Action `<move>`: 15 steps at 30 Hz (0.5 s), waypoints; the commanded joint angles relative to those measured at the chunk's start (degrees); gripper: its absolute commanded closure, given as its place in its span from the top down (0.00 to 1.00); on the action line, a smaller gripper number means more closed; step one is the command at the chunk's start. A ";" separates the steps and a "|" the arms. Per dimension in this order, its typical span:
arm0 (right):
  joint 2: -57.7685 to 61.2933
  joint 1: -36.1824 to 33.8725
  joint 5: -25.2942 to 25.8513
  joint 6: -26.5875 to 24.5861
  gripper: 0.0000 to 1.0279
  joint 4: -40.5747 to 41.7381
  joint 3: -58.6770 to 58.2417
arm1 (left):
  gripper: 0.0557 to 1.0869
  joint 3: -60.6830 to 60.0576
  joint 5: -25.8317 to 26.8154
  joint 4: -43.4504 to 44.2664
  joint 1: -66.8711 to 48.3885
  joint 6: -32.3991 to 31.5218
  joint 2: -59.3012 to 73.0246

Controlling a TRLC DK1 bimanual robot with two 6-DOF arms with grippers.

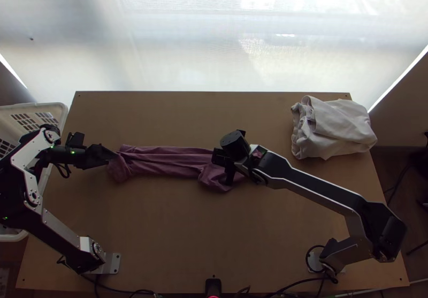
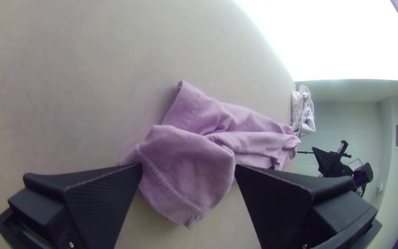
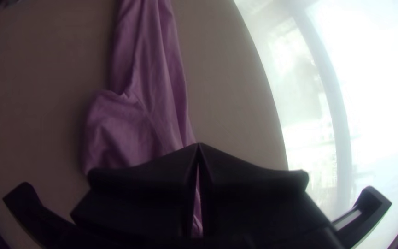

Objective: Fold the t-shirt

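Observation:
The purple t-shirt (image 1: 166, 161) lies bunched lengthwise into a long strip across the table's middle, with loose folds at both ends. At its left end is my left gripper (image 1: 110, 155); in the left wrist view this gripper (image 2: 189, 167) is open, with the shirt's crumpled end (image 2: 185, 161) showing between and beyond its fingertips. Over the strip's right end stands my right gripper (image 1: 229, 177). In the right wrist view the right gripper (image 3: 199, 146) has its fingertips together above the shirt (image 3: 120, 129); whether they pinch fabric cannot be told.
A folded whitish cloth (image 1: 334, 129) lies at the table's back right corner. Beyond the left edge stands a white plastic basket (image 1: 59, 111), partly behind the left arm. Bare tabletop (image 1: 176, 223) lies in front of the shirt, with more behind it.

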 commanded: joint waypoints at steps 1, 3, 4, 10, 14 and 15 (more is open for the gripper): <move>2.77 -1.39 0.04 -1.02 0.03 5.10 -1.48 | 0.95 0.54 -0.55 2.78 -0.35 -0.81 1.01; 3.74 -1.92 0.04 -1.11 0.03 6.07 -1.66 | 0.95 1.33 -0.46 2.52 0.62 -1.16 1.54; 4.09 -2.09 0.04 -1.11 0.03 6.60 -1.84 | 0.95 1.59 -0.46 2.34 0.88 -1.16 1.54; 5.67 -2.62 0.04 -1.29 0.03 10.47 -4.56 | 0.95 0.98 -0.46 1.64 1.15 -0.37 1.98; 6.20 -2.62 0.04 -1.29 0.03 12.49 -6.76 | 0.95 0.54 -0.37 1.81 -0.87 -0.72 2.24; 6.20 -2.62 0.04 -1.20 0.03 12.93 -7.29 | 0.95 0.45 -0.37 1.99 -1.31 -0.90 2.24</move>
